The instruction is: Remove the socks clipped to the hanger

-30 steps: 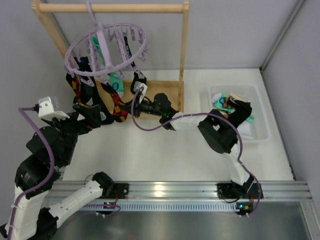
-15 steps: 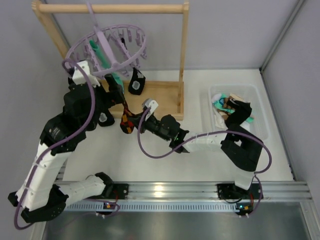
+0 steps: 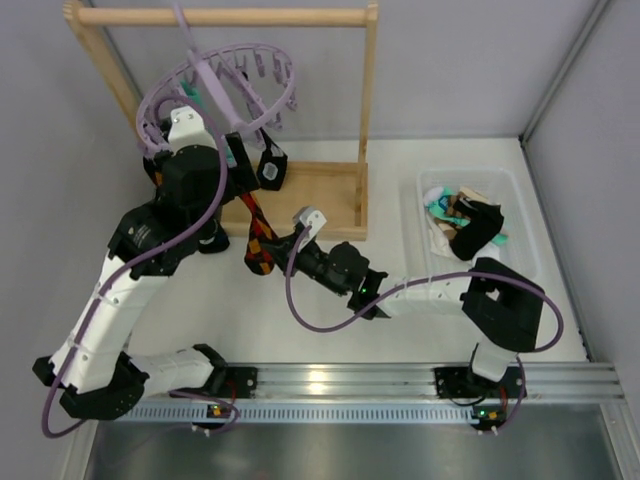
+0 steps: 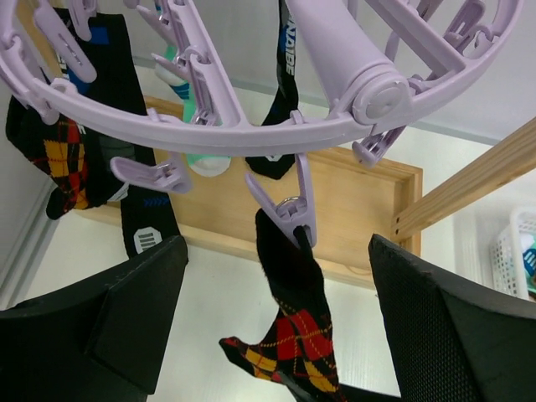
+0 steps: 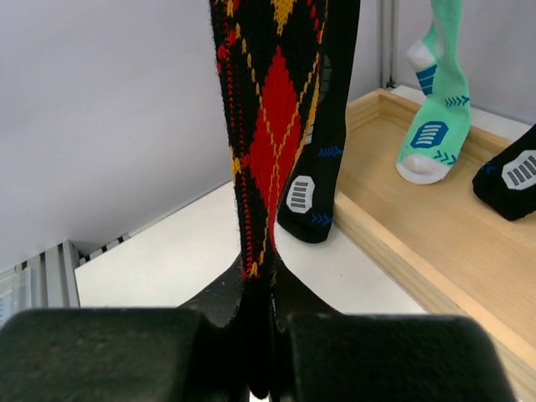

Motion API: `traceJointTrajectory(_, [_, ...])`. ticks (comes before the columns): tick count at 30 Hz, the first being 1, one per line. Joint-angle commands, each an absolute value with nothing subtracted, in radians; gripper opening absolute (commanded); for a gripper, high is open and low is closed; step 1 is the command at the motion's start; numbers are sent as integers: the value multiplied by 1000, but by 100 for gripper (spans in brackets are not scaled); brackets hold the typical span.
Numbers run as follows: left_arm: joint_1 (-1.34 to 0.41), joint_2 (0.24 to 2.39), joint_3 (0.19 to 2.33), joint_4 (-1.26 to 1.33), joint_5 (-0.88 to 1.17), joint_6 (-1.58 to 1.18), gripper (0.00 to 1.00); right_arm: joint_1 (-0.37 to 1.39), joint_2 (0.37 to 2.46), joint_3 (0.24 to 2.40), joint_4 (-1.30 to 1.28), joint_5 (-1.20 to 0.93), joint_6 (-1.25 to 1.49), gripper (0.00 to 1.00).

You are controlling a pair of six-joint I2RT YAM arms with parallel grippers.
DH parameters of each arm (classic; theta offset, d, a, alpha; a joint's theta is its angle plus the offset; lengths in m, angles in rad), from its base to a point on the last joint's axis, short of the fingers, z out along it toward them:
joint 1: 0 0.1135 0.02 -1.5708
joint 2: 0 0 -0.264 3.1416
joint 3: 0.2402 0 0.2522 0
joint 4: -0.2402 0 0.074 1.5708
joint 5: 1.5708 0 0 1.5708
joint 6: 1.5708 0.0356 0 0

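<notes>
The lavender ring hanger [image 3: 160,96] hangs from the wooden rail, with several socks clipped to it. My left gripper [image 3: 238,158] is raised just under the ring, open and empty. In the left wrist view, my left gripper [image 4: 293,335] straddles an argyle sock [image 4: 295,285] held by a clip [image 4: 289,213] on the ring [image 4: 209,134]. My right gripper [image 3: 281,247] is shut on the lower end of that argyle sock [image 3: 261,238]; in its wrist view my right gripper [image 5: 270,335] pinches the sock [image 5: 272,126]. A teal sock [image 5: 431,134] and black socks [image 5: 322,176] hang behind.
The wooden rack has a top rail [image 3: 220,15], a right post and a flat base [image 3: 320,195] under the hanger. A clear bin [image 3: 527,235] with removed socks stands at the right. Grey walls close in the left and back.
My left arm moved level from the left to under the hanger ring. My right gripper took the argyle sock and drew it up and forward; the ring has tilted.
</notes>
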State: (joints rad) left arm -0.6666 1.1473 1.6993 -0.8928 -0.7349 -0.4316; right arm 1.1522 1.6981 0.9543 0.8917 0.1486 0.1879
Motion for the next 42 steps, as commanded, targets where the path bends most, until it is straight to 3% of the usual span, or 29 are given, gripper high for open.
traceJointTrajectory(1, [-664, 1181, 1741, -881, -772, -419, 93, 1187, 1646, 959, 917, 158, 199, 0])
traceJointTrajectory(8, [-664, 1207, 1761, -853, -822, -426, 83, 1216, 1655, 986, 900, 178, 172, 0])
traceJointTrajectory(14, [-650, 1223, 1737, -842, -862, -423, 83, 1227, 1652, 989, 914, 166, 172, 0])
traceJointTrajectory(21, [-601, 1241, 1698, -784, -819, -423, 76, 1258, 1674, 1023, 900, 160, 144, 0])
traceJointTrajectory(25, [-585, 1258, 1697, -761, -821, -417, 67, 1269, 1684, 1037, 900, 160, 137, 0])
traceJointTrajectory(31, [-555, 1262, 1697, -742, -807, -403, 45, 1284, 1698, 1049, 891, 166, 120, 0])
traceJointTrajectory(32, [-552, 1262, 1698, -741, -804, -399, 36, 1285, 1701, 1048, 893, 166, 120, 0])
traceJointTrajectory(35, [-540, 1264, 1695, -741, -798, -393, 24, 1289, 1703, 1039, 903, 166, 121, 0])
traceJointTrajectory(38, [-532, 1266, 1692, -732, -785, -388, 6, 1292, 1692, 1020, 911, 170, 120, 0])
traceJointTrajectory(42, [-528, 1262, 1693, -729, -736, -387, 1, 1293, 1634, 947, 913, 227, 112, 0])
